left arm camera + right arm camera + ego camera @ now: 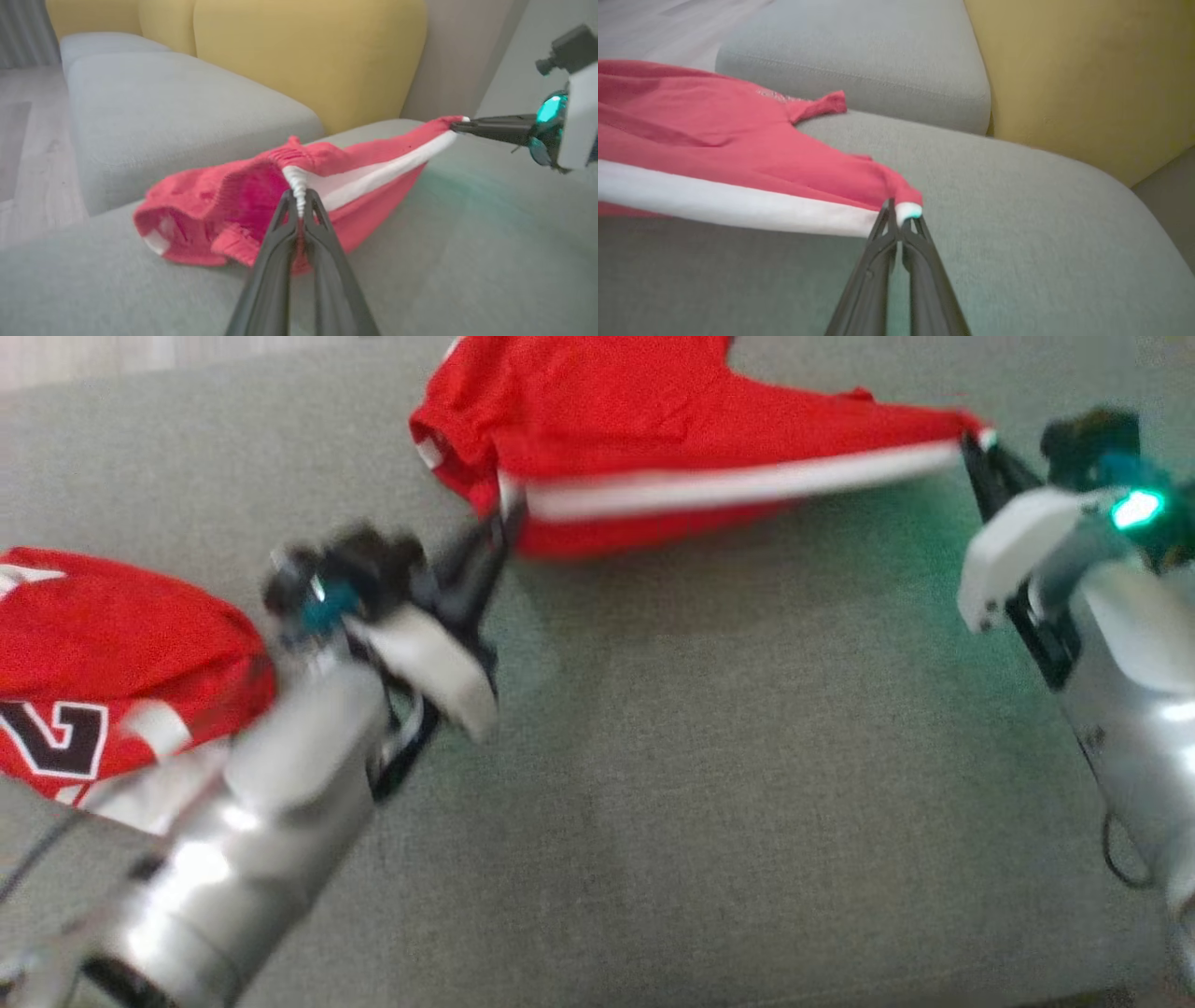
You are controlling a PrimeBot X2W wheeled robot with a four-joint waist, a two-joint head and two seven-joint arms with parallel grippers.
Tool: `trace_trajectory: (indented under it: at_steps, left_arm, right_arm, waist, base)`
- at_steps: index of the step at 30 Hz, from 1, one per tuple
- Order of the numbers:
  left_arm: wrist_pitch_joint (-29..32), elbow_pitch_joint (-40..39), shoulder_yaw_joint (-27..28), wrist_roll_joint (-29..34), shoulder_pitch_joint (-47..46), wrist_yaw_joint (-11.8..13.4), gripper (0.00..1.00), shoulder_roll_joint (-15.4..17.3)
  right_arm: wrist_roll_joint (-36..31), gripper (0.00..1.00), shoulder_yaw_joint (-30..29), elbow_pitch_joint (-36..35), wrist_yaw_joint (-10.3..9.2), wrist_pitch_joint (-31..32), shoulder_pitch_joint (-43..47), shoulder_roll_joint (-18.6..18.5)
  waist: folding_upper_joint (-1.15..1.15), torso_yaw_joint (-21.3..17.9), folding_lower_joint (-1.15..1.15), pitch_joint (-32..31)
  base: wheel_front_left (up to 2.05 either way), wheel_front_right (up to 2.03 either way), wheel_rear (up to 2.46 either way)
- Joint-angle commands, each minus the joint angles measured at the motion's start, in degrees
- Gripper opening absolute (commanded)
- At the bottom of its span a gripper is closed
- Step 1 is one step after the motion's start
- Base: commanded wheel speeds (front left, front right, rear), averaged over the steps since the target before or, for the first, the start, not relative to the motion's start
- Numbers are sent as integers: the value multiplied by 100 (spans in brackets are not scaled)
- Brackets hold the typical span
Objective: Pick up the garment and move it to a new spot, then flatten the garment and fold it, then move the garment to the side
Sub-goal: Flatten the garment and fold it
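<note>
The red garment (653, 420), blurred and cut off by the head view's top edge, stretches over the grey sofa seat (747, 756). The left gripper (505, 518) and right gripper (976, 437) each pinch its white-striped hem. On the same seat, the left forearm partly hides a second red jersey (112, 653).

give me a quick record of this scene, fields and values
surface: grey sofa seat
item: red garment with white stripe, stretched between both grippers
left: left gripper shut on the bunched white edge
right: right gripper shut on the stripe's far end
nearby: second red garment, numbered, at the robot's left
behind: yellow backrest
</note>
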Motion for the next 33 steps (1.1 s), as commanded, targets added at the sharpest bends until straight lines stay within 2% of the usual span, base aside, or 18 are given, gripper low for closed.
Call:
trace_trajectory:
  at_steps: [1,5,6,10,18,26,30,33]
  left_arm:
    - [-54,-226,-22,-60,28,10,0,224]
    - [-54,-424,-452,-123,499,10,0,308]
    - [-54,-424,-452,-123,499,10,0,308]
    - [-49,-566,-693,-121,837,9,0,291]
    - [63,-999,-927,-191,1452,202,0,253]
    - [413,-1771,-1062,-263,1813,523,0,411]
    - [445,-1996,-944,-285,1737,719,0,447]
    - [442,-2035,-743,-325,1509,875,0,421]
  right_arm:
    - [330,0,270,-288,39,171,233,-232]
    - [1120,0,952,-894,39,764,800,-750]
    - [1120,0,952,-894,39,764,800,-750]
    - [1835,0,1383,-1546,39,1273,1227,-1370]
    - [2852,0,1659,-2690,39,2031,2051,-2318]
    - [3246,0,1316,-3555,39,2332,2755,-2922]
    - [3005,0,929,-3743,39,2148,2752,-2935]
    - [2570,0,466,-3800,39,1886,2467,-2763]
  waist:
    - [0,71,1,-207]
    - [0,98,1,-494]
    - [0,98,1,-494]
    - [0,111,1,-783]
    - [0,99,1,-1219]
    - [0,157,1,-1266]
    - [0,211,1,-1094]
    - [0,311,1,-847]
  base:
    - [0,0,0]
    - [0,0,0]
    - [0,0,0]
    - [0,0,0]
    - [0,0,0]
    - [0,0,0]
    - [0,0,0]
    - [0,0,0]
